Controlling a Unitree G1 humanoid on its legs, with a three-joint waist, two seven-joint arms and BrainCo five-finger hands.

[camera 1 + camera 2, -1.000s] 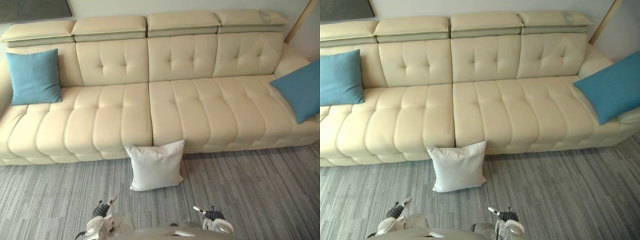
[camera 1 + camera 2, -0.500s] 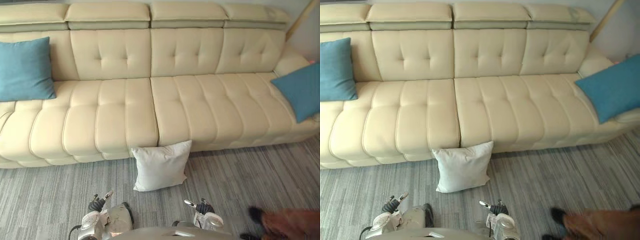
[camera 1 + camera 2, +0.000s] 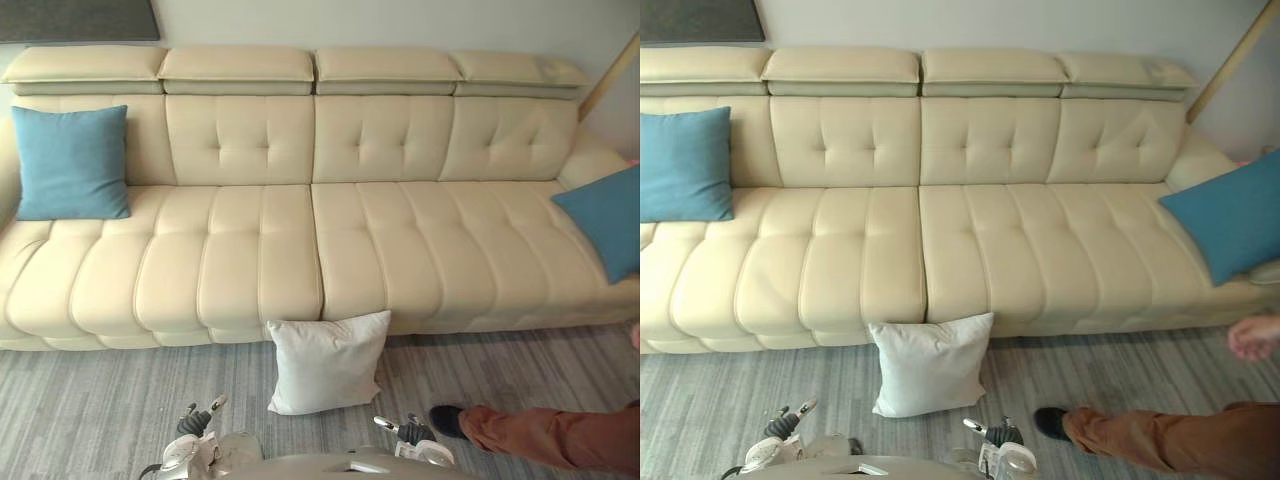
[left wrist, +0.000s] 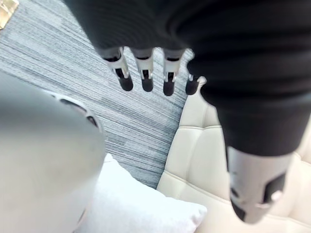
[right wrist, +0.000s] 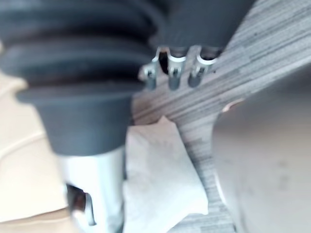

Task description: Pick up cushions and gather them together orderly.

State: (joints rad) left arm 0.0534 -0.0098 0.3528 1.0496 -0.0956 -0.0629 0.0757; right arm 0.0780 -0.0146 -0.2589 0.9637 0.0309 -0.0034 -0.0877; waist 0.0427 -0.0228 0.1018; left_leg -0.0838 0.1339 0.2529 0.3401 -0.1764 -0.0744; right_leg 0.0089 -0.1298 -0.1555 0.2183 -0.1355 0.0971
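White cushion (image 3: pixel 326 362) upright against sofa (image 3: pixel 260 260) front; left hand (image 4: pixel 146 80) straight-fingered, empty; right hand (image 5: pixel 174 73) apparently relaxed.

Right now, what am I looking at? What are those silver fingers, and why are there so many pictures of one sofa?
This is a robot that walks on two legs, and you are seeing through its cameras. The two wide pictures come from the two eyes in its head, looking down at a long cream sofa. The two close-up pictures come from cameras on its wrists. The silver fingers with dark tips are its left robot hand and right robot hand. Both are open and hold nothing. The left blue cushion leans at one end of the sofa, and the right blue cushion at the other. A white cushion stands on the grey carpet, leaning against the sofa's front. The brown person's leg is nearby.
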